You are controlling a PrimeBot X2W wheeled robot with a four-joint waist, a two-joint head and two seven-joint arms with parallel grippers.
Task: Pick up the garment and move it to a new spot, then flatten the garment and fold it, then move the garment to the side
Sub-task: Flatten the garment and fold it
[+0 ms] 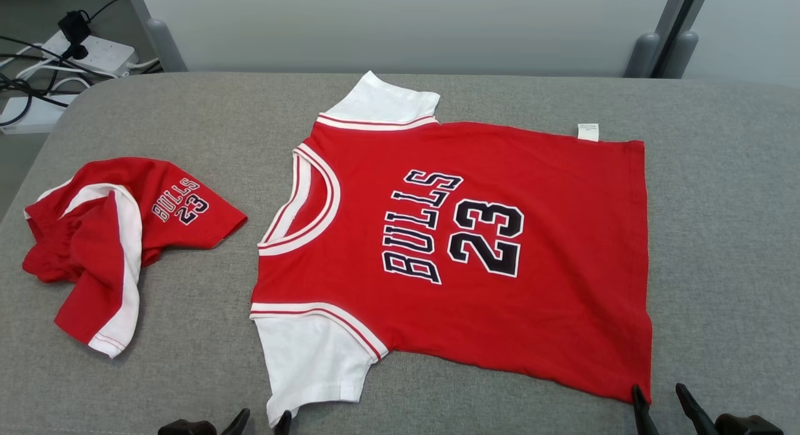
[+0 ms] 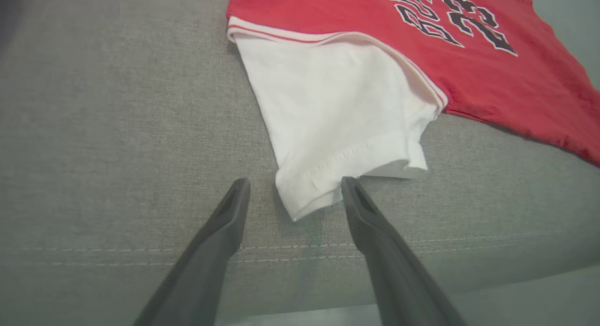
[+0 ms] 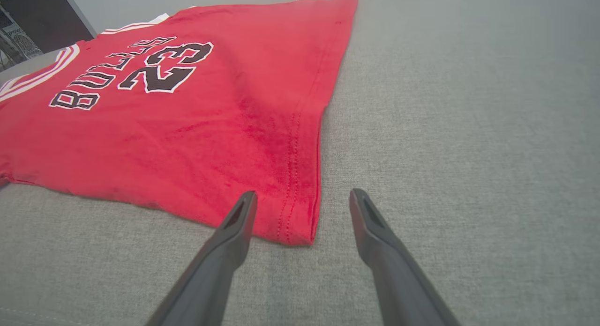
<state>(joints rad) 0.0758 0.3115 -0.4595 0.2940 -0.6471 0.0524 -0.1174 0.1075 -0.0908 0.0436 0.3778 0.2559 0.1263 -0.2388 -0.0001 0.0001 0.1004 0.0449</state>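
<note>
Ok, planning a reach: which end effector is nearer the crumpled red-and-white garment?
Left. The left end effector is at the white sleeve of the flat red jersey, right of the crumpled red-and-white garment; the right end effector is at the jersey's hem corner, farther right.

"BULLS 23" – on the red jersey (image 1: 550, 247) and the crumpled garment (image 1: 100, 247).

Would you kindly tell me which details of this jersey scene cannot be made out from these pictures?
Care tag on the jersey: head view, print too small to read.
Crumpled red garment: head view, its own folds hide its shape.
Left gripper and right gripper: head view, bottom edge cuts off most of each.
Near sleeve: left wrist view, unclear whether the finger at its hem touches it.
</note>
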